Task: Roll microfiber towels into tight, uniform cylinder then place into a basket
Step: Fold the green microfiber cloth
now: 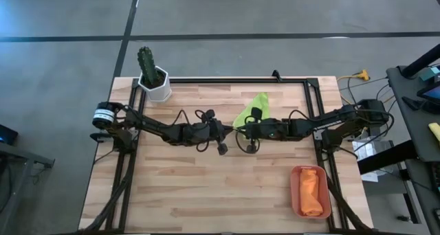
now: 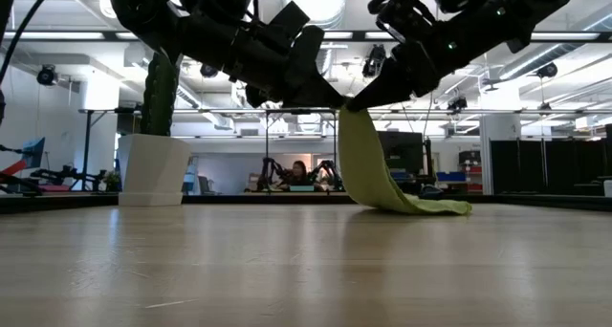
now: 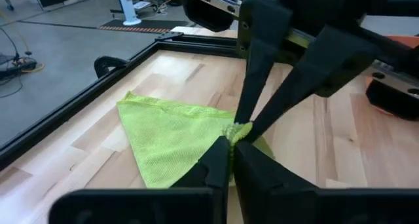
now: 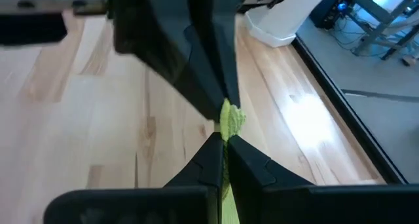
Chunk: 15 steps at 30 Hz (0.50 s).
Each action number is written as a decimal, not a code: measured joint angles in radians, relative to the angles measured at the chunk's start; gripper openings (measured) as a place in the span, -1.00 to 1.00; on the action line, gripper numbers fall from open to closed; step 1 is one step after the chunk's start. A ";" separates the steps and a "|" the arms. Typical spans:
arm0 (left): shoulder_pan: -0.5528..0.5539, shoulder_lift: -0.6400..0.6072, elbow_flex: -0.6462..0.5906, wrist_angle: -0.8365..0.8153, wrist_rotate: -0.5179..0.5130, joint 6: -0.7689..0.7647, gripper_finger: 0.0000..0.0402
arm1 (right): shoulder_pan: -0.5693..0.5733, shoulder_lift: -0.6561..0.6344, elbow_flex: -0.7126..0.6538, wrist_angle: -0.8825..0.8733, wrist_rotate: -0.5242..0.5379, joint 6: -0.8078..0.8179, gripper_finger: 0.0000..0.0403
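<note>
Inside basket (image 1: 296, 194), orange towel (image 1: 313, 192)

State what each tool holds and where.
Both the left tool and right tool pinch the same bunched corner of the green towel, lifted above the table.

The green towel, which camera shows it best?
The left wrist view: the green towel spreads across the table there, one corner pinched by both grippers. The low view shows it hanging from them to the table. The high view partly hides it behind the arms; the right wrist view shows only the pinched corner.
</note>
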 joint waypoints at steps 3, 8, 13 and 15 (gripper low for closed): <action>-0.002 -0.003 0.000 -0.010 0.005 0.003 -1.00 | 0.000 -0.002 0.001 -0.056 0.000 -0.038 -0.94; -0.006 -0.051 0.002 -0.086 0.003 0.006 -1.00 | 0.000 0.000 -0.002 -0.149 0.002 -0.082 -0.94; -0.026 -0.101 0.002 -0.107 0.035 0.027 -1.00 | -0.001 0.001 -0.002 -0.153 0.012 -0.073 -0.94; -0.027 -0.105 0.002 -0.114 0.119 0.027 -1.00 | -0.001 0.001 0.003 -0.149 0.039 -0.051 -0.94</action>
